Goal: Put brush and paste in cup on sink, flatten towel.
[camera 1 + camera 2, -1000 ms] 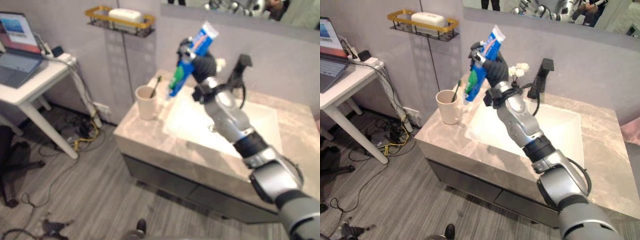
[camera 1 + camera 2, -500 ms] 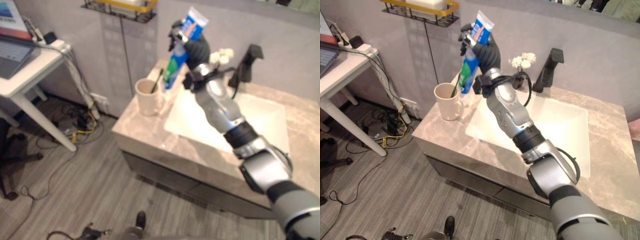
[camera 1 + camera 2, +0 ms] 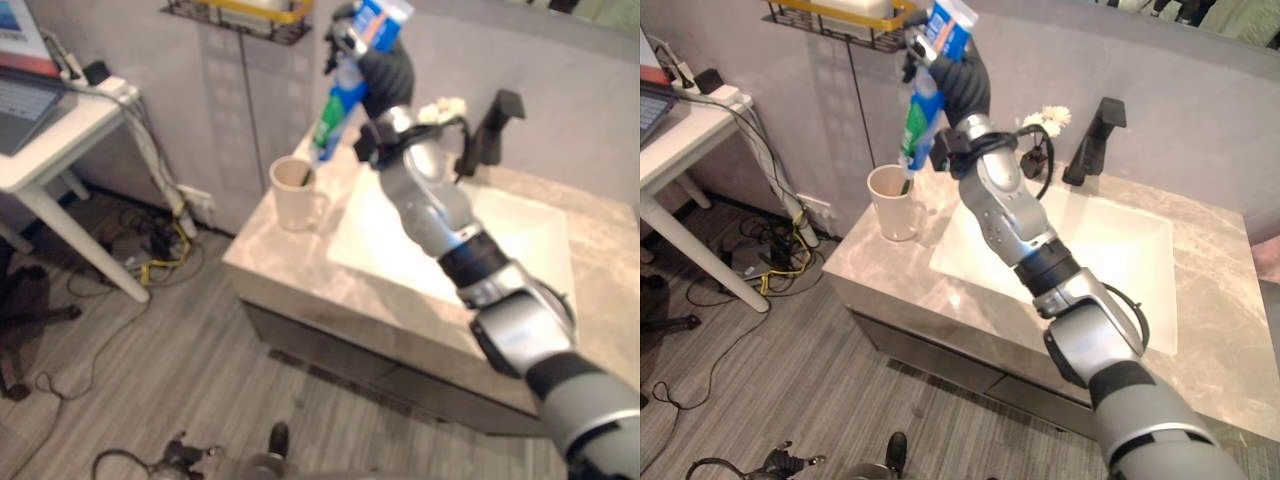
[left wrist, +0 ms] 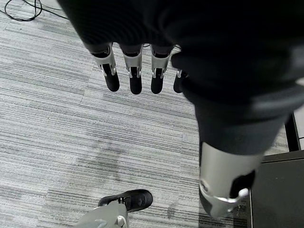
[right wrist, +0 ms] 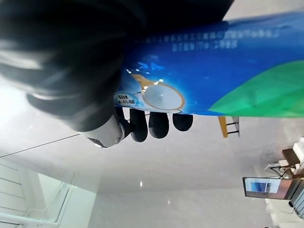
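A: How far along, taking the cup [image 3: 890, 203] as the mark?

B: Nearest, the left hand [image 4: 135, 71] hangs over the floor, fingers straight, empty. The brush [image 3: 305, 178] seems to stand inside the cup already.

A: And the paste?

B: The right hand [image 3: 958, 85] is clamped round the toothpaste tube [image 3: 923, 95], cap end just above the cup's rim. Towel partly visible at the right edge; flattening remains.

Left hand [image 4: 142, 47], fingers [image 4: 135, 76] straight and relaxed, above grey plank floor [image 4: 57, 133].
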Robot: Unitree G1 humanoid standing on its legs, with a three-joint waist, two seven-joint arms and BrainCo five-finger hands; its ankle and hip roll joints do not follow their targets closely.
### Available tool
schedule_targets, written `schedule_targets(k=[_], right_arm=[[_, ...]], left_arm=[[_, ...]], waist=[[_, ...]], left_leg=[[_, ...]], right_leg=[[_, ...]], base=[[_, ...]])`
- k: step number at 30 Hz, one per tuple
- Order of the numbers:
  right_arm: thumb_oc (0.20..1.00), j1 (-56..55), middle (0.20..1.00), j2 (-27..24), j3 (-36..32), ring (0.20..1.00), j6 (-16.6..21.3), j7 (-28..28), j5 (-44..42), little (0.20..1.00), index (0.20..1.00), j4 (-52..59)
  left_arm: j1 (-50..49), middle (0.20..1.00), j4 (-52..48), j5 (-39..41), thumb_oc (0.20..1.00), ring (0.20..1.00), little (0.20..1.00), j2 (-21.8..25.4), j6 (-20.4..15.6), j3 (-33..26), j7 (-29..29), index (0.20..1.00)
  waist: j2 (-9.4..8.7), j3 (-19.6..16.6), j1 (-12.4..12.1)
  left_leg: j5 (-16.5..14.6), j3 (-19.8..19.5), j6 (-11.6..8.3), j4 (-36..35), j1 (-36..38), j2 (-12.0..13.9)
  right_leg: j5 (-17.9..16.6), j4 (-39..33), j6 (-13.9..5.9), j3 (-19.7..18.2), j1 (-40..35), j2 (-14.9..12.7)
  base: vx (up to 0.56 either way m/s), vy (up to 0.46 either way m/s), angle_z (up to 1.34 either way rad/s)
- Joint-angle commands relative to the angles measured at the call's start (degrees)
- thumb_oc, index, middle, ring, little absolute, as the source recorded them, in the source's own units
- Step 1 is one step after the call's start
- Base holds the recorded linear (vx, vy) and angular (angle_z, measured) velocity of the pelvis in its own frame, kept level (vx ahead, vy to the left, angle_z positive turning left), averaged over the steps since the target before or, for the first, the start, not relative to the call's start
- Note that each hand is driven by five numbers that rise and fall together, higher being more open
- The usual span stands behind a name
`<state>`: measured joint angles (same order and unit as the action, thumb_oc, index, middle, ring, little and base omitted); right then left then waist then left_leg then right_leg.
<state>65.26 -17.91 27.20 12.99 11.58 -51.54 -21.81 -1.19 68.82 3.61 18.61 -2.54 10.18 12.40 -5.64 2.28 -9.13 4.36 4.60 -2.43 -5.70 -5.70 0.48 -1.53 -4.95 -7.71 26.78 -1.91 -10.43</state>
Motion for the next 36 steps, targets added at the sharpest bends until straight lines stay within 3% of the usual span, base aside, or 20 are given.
schedule_targets(k=[1,8,21,36], right_arm=[[0.2,9.0,0.2,-1.3,0.3,0.2,4.8,0.5,3.3,0.2,0.2,0.7],[0.2,9.9,0.2,-1.5,-0.3,0.2,5.0,2.0,5.1,0.2,0.2,-0.5],[0.2,10.0,0.2,0.3,0.4,0.2,4.9,2.6,4.8,0.2,0.2,-0.6],[0.2,8.1,0.2,2.2,3.2,0.2,3.8,1.7,4.9,0.2,0.2,-0.5]], left_arm=[[2.1,1.0,4.1,0.2,1.0,1.0,1.0,2.3,-1.4,2.1,1.7,1.0],[2.5,1.0,3.7,0.1,1.0,1.0,1.0,2.8,-1.7,2.5,2.2,1.0],[4.0,1.0,2.2,1.2,1.0,1.0,1.0,2.9,-2.5,3.9,3.4,1.0],[5.2,1.0,1.2,2.3,1.0,1.0,1.0,2.5,-2.5,4.1,4.4,1.0]], waist=[[-0.72,0.1,-1.7],[-0.67,1.4,-2.9],[-0.84,3.1,-3.0],[-2.43,4.8,-3.1]], left_leg=[[-3.8,-2.0,0.24,0.7,0.2,-0.8],[-3.4,-2.8,0.28,0.7,-1.6,-1.2],[-3.3,-2.7,0.92,0.7,-3.5,-1.7],[-3.5,-2.0,1.04,0.7,-3.9,-1.2]], right_leg=[[-8.5,0.0,-2.06,-0.9,-2.3,-2.9],[-8.8,0.0,-2.3,-0.4,-1.3,-3.0],[-10.3,0.0,-2.64,-1.6,1.0,-3.2],[-10.1,0.0,-2.54,-2.0,1.9,-2.8]], base=[[0.02,0.012,0.06],[0.01,0.005,0.02],[0.01,0.01,0.0],[0.0,0.001,-0.02]])
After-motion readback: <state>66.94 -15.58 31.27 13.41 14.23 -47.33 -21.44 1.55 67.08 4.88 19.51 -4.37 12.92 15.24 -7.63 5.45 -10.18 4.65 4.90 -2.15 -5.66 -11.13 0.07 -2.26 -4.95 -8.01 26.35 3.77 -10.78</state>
